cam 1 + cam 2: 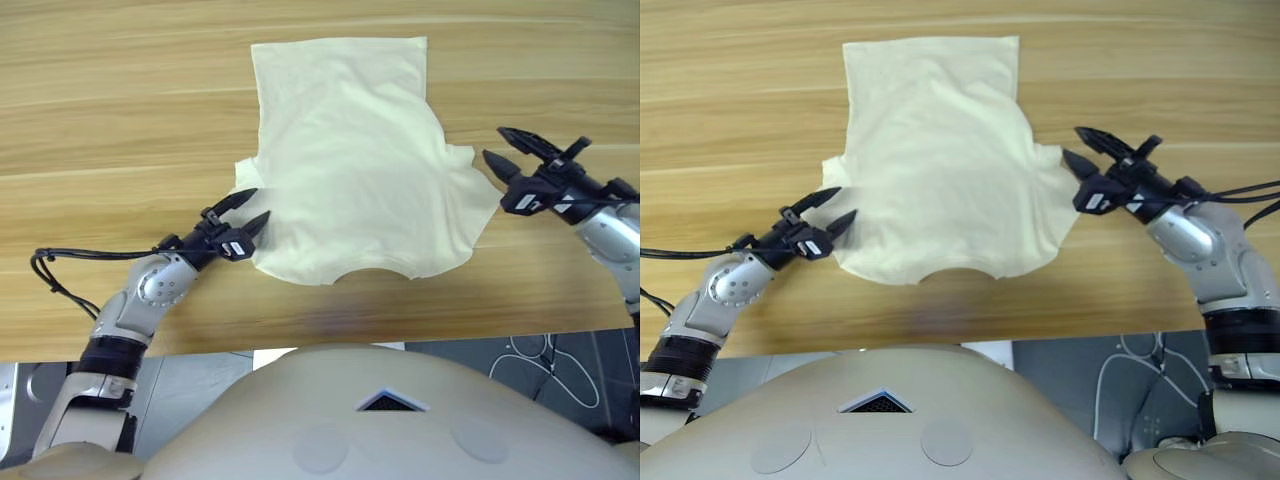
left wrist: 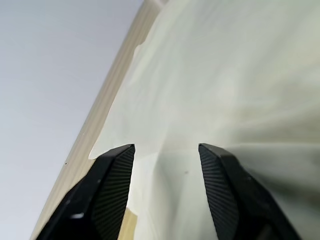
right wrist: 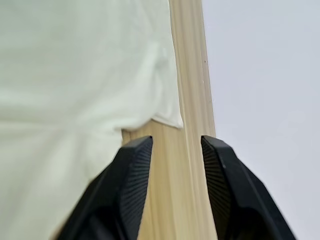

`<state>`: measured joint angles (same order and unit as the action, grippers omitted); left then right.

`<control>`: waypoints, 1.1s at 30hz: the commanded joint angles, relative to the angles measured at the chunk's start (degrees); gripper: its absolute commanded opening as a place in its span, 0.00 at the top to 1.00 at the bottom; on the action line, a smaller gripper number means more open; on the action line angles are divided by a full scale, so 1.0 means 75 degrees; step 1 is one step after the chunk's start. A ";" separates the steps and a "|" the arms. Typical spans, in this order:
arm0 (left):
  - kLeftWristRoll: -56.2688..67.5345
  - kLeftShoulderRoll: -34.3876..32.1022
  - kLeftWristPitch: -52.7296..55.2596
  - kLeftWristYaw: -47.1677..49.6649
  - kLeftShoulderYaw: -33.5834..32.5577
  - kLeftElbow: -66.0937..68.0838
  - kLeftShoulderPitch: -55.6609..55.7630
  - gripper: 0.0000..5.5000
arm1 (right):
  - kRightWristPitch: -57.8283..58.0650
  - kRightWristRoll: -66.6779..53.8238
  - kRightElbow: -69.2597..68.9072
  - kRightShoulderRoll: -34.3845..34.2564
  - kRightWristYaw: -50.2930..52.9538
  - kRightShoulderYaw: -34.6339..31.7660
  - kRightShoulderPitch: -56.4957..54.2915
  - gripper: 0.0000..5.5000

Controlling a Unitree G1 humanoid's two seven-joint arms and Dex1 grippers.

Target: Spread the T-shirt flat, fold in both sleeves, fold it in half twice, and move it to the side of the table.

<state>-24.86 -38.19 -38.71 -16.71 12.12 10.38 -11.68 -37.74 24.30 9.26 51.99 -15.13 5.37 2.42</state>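
Observation:
A pale yellow T-shirt (image 1: 350, 160) lies on the wooden table (image 1: 110, 120), collar toward me, hem at the far side. Both short sleeves lie spread outward. My left gripper (image 1: 250, 208) is open at the shirt's near left corner, fingertips right at the cloth edge; the left wrist view has the fabric (image 2: 225, 90) between and beyond its fingers (image 2: 115, 185). My right gripper (image 1: 503, 148) is open just off the right shoulder edge. In the right wrist view its fingers (image 3: 135, 180) straddle bare wood beside the shirt's edge (image 3: 160, 100).
Wide bare wood lies left of the shirt and along the far side. The table's near edge (image 1: 300, 345) runs just below the collar. A black cable (image 1: 60, 265) loops on the table by my left arm. Dark floor with cords (image 1: 545, 365) shows below the right side.

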 commanded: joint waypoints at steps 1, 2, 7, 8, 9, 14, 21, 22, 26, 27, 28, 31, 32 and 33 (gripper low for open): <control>-0.0173 -0.0622 0.0227 -0.0775 0.0265 -0.0084 -0.0463 0.57 | 0.0028 0.0443 -0.0028 -0.0271 -0.0293 0.0439 -0.0567 0.68; -0.0181 -0.0785 0.0289 -0.0845 0.0215 -0.0149 -0.0531 0.57 | 0.0028 0.0515 -0.0031 -0.0312 -0.0351 0.0512 -0.0674 0.68; -0.0050 -0.1732 0.0583 -0.0944 -0.0671 -0.0920 -0.1190 0.57 | 0.0141 0.0656 -0.0147 -0.0487 -0.0488 0.0672 -0.1039 0.68; -0.0029 -0.1844 0.0652 -0.0962 -0.0825 -0.1072 -0.1340 0.57 | 0.0160 0.0707 -0.0151 -0.0549 -0.0504 0.0728 -0.1087 0.68; -0.0016 -0.1918 0.0719 -0.0980 -0.0931 -0.1196 -0.1474 0.57 | 0.0164 0.0755 -0.0150 -0.0597 -0.0507 0.0769 -0.1106 0.68; -0.0075 -0.2076 0.1108 -0.0725 -0.1738 -0.1555 -0.2403 0.57 | 0.0093 0.0901 0.0102 -0.0716 -0.0544 0.0965 -0.1406 0.68; 0.0636 -0.1360 0.0505 0.0106 -0.2438 -0.2403 -0.1416 0.57 | -0.0168 0.1914 0.2443 -0.1999 0.0485 0.1774 -0.3794 0.68; 0.0756 -0.1224 0.0432 0.0229 -0.2513 -0.2477 -0.1144 0.57 | -0.0175 0.2173 0.3248 -0.2287 0.0723 0.2019 -0.4371 0.68; 0.1213 -0.0725 0.0109 0.0405 -0.2422 -0.2580 -0.0462 0.57 | 0.0625 0.3044 0.7083 -0.3952 0.1873 0.2969 -0.6690 0.68; 0.1259 -0.0612 0.0076 0.0449 -0.2402 -0.2533 -0.0380 0.57 | 0.0865 0.3083 0.7653 -0.4220 0.1970 0.3052 -0.6937 0.68; 0.1293 -0.0492 0.0025 0.0451 -0.2319 -0.2458 -0.0319 0.57 | 0.1048 0.3059 0.8079 -0.4417 0.1972 0.3088 -0.7065 0.68; 0.1299 -0.0197 -0.0186 0.0359 -0.1987 -0.2266 -0.0174 0.57 | 0.1323 0.3007 0.8797 -0.4639 0.1988 0.3233 -0.7084 0.68; 0.1311 -0.0114 -0.0251 0.0320 -0.1867 -0.2212 -0.0120 0.57 | 0.1381 0.2962 0.8923 -0.4684 0.1938 0.3255 -0.7034 0.68; 0.1334 -0.0037 -0.0313 0.0244 -0.1696 -0.2168 -0.0033 0.57 | 0.1464 0.2920 0.9024 -0.4758 0.1867 0.3277 -0.6971 0.68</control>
<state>-15.44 -39.41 -40.19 -13.62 -2.67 -6.79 -13.43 -28.04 46.71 75.13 16.85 -0.11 29.69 -50.30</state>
